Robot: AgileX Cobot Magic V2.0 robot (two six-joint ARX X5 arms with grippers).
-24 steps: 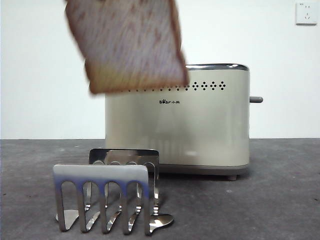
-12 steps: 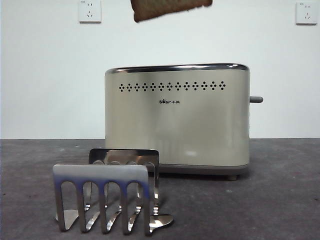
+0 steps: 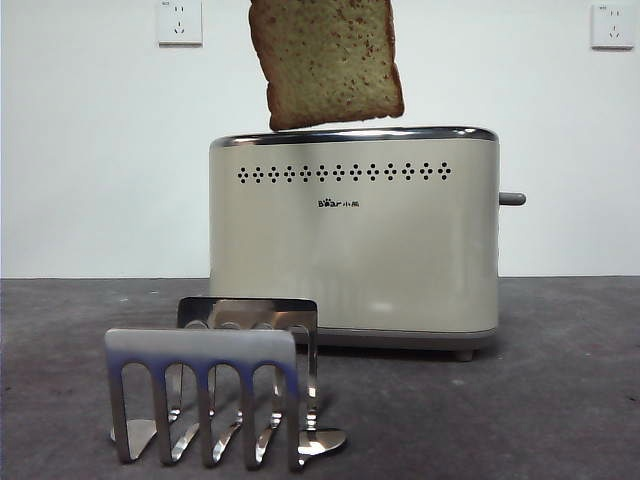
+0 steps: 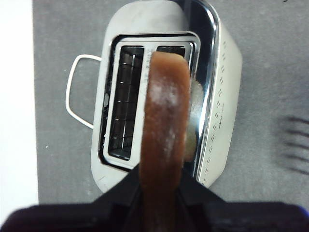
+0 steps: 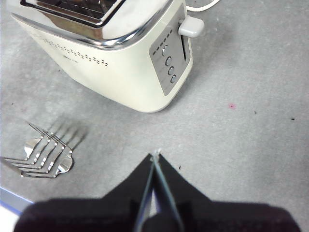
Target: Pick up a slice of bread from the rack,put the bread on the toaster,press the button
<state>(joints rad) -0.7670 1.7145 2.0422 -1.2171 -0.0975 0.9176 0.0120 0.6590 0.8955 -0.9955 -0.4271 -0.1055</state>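
On the grey counter (image 3: 560, 400) the empty rack (image 3: 215, 390) stands at front left, well apart from the toaster (image 3: 355, 240) behind it, whose button (image 3: 512, 199) juts from its right end. The slice of bread (image 3: 326, 62), only a bottom edge half a second ago, has come down to just above the toaster's top. The left tool (image 4: 161, 186) is clamped on its crust above a slot, and the right tool (image 5: 155, 166) waits aside, pressed together on nothing.

The slice of bread (image 3: 325, 62) runs off the top edge above the toaster (image 3: 355, 240), the left end effector (image 4: 161, 186) out of view beyond that edge; the bread covers part of the toaster's nearer slot.
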